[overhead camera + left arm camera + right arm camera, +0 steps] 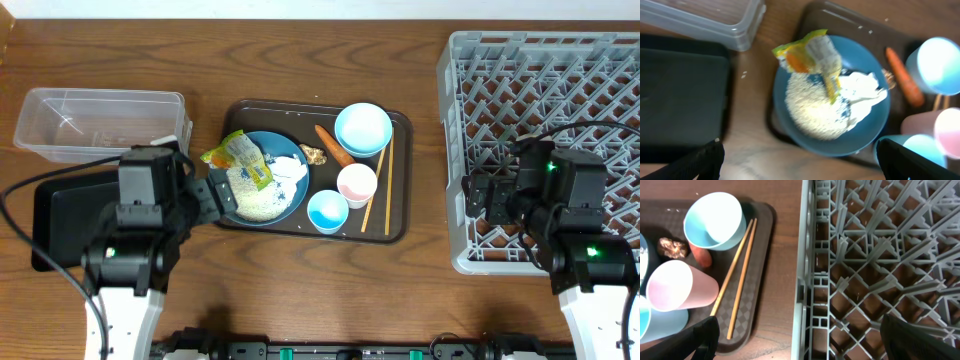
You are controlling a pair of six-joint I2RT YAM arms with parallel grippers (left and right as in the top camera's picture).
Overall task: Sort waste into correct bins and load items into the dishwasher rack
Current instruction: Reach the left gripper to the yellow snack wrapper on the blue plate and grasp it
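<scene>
The dark blue plate-bowl point(268, 178) sits on the brown serving tray and holds white rice point(254, 192), the yellow-green wrapper point(238, 153) and crumpled white paper point(291, 170). In the left wrist view the plate-bowl point(862, 130) lies ahead of my left gripper point(800, 165), which is open and empty just left of the tray point(215, 195). The carrot point(333, 146), food scrap point(313, 154), light blue bowl point(362, 128), white-pink cup point(356, 184), small blue cup point(327, 211) and chopsticks point(379, 185) lie on the tray. My right gripper point(800, 340) is open over the grey rack's point(545, 70) left wall.
The clear tub point(100, 122) stands at the far left, with the black tray point(65, 215) in front of it, partly under my left arm. The brown serving tray point(400, 225) sits mid-table. The rack fills the right side.
</scene>
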